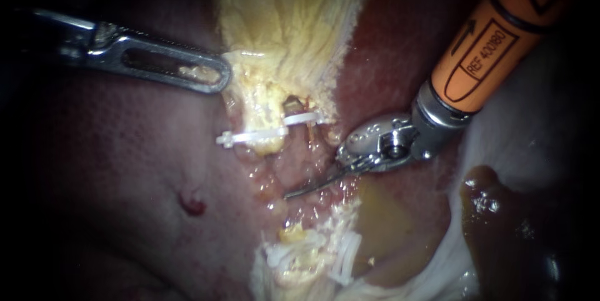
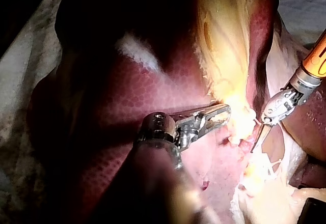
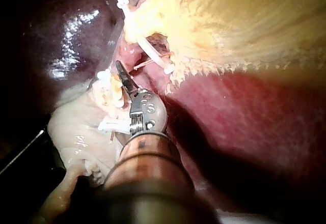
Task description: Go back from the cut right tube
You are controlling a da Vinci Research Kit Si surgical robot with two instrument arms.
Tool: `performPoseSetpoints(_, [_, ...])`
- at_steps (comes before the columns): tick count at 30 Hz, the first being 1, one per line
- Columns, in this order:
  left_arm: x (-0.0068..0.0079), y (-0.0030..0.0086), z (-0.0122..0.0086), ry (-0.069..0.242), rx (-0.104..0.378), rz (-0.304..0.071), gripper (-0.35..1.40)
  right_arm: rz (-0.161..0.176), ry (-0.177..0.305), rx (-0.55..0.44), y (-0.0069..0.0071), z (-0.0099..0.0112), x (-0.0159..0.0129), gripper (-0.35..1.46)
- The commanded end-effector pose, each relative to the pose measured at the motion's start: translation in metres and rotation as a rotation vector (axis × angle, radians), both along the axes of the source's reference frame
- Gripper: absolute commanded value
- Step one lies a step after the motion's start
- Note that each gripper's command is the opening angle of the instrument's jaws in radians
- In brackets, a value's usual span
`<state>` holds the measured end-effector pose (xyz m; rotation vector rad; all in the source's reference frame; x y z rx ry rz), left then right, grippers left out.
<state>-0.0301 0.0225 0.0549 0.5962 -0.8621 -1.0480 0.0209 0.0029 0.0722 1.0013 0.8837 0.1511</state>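
Steel blades of your right instrument (image 1: 299, 192), closed and empty, lie between the clipped ends of the cut tube (image 1: 269, 112). Draw them straight back along the shaft, keeping the tips off the clip (image 1: 253, 135) just ahead. Beyond it, the jaws of your left instrument (image 1: 215, 77) clamp yellow tissue (image 1: 281, 26).

This is a surgical practice bench in a lab. A dark red liver (image 1: 125, 182) with its pale yellow gallbladder (image 1: 281, 14) lies loose, outside any body, on a white quilted cloth (image 2: 300, 0) that shows past the organ's edges. Two slender tools, the steel left instrument (image 1: 215, 75) and the orange-sleeved right instrument (image 1: 312, 185), reach in over the wet tissue. A tight pool of light falls on them from close by, and small white clips (image 1: 253, 135) are clamped across the pale strands between them.
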Motion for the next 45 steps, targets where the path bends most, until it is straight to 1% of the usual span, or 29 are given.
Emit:
performPoseSetpoints(1, [0.0000, 0.0000, 0.0000, -0.001, 0.000, 0.001, -0.35, -0.002, 0.001, 0.001, 0.0000, -0.0001, -0.0001, -0.35])
performPoseSetpoints(2, [0.0000, 0.0000, 0.0000, -0.001, 0.000, 0.001, -0.35, 0.003, 0.000, -0.002, 0.0000, -0.0002, -0.0001, -0.35])
performPoseSetpoints(4, [0.0001, 0.0000, 0.0000, -0.001, 0.000, 0.002, -0.35, 0.029, -0.005, -0.008, -0.0001, -0.0003, -0.0002, -0.33])
performPoseSetpoints(5, [0.0001, 0.0000, 0.0000, -0.001, 0.000, 0.002, -0.35, 0.050, -0.010, 0.004, -0.0002, -0.0004, -0.0001, 0.21])
performPoseSetpoints(6, [0.0001, 0.0000, 0.0001, -0.001, 0.000, 0.002, -0.35, 0.065, -0.013, 0.013, -0.0003, -0.0004, -0.0001, 0.51])
performPoseSetpoints(8, [0.0001, 0.0001, 0.0001, -0.001, 0.000, 0.002, -0.35, 0.096, -0.003, 0.010, -0.0005, -0.0004, 0.0001, 1.00])
performPoseSetpoints(11, [0.0002, 0.0001, 0.0002, -0.001, 0.000, 0.002, -0.35, 0.121, -0.006, 0.002, -0.0008, -0.0005, 0.0004, 1.25])
performPoseSetpoints(13, [0.0002, 0.0001, 0.0002, -0.001, 0.000, 0.001, -0.35, 0.134, -0.010, -0.005, -0.0009, -0.0006, 0.0006, 1.33])
performPoseSetpoints(14, [0.0002, 0.0001, 0.0002, -0.001, 0.000, 0.002, -0.35, 0.146, -0.013, -0.010, -0.0009, -0.0006, 0.0007, 1.38])
performPoseSetpoints(16, [0.0002, 0.0001, 0.0002, -0.001, 0.000, 0.001, -0.35, 0.173, -0.022, -0.021, -0.0008, -0.0006, 0.0009, 1.43])
performPoseSetpoints(18, [0.0002, 0.0001, 0.0002, -0.001, 0.000, 0.001, -0.35, 0.212, -0.037, -0.034, -0.0007, -0.0007, 0.0008, 1.43])
performPoseSetpoints(20, [0.0002, 0.0001, 0.0002, -0.001, 0.000, 0.001, -0.35, 0.239, -0.048, -0.044, -0.0007, -0.0010, 0.0004, 1.43])
performPoseSetpoints(23, [0.0003, 0.0001, 0.0002, -0.001, 0.001, 0.002, -0.35, 0.260, -0.038, -0.092, -0.0007, -0.0019, -0.0010, 1.43])
performPoseSetpoints(25, [0.0005, 0.0001, 0.0002, -0.001, 0.001, 0.002, -0.35, 0.301, -0.050, -0.186, -0.0006, -0.0026, -0.0022, 1.43])
performPoseSetpoints(26, [0.0006, 0.0001, 0.0002, -0.002, 0.001, 0.002, -0.35, 0.314, -0.065, -0.228, -0.0005, -0.0030, -0.0028, 1.43])
performPoseSetpoints(27, [0.0006, 0.0001, 0.0002, -0.001, 0.001, 0.002, -0.35, 0.312, -0.080, -0.287, -0.0004, -0.0035, -0.0036, 1.43])
performPoseSetpoints(30, [0.0007, 0.0002, 0.0002, -0.001, 0.001, 0.002, -0.35, 0.298, -0.128, -0.403, 0.0003, -0.0048, -0.0055, 1.43])
performPoseSetpoints(33, [0.0008, 0.0003, 0.0003, -0.001, 0.001, 0.002, -0.35, 0.303, -0.154, -0.471, 0.0015, -0.0061, -0.0073, 1.43])
performPoseSetpoints(36, [0.0008, 0.0003, 0.0003, -0.001, 0.001, 0.002, -0.35, 0.311, -0.168, -0.517, 0.0026, -0.0073, -0.0089, 1.43])
performPoseSetpoints(38, [0.0008, 0.0003, 0.0003, -0.001, 0.001, 0.002, -0.35, 0.322, -0.183, -0.538, 0.0029, -0.0079, -0.0097, 1.43])
performPoseSetpoints(41, [0.0007, 0.0003, 0.0003, -0.001, 0.001, 0.001, -0.35, 0.327, -0.199, -0.553, 0.0033, -0.0085, -0.0106, 1.43])
performPoseSetpoints(45, [0.0007, 0.0003, 0.0004, -0.001, 0.001, 0.001, -0.35, 0.317, -0.203, -0.555, 0.0034, -0.0086, -0.0108, 1.43])
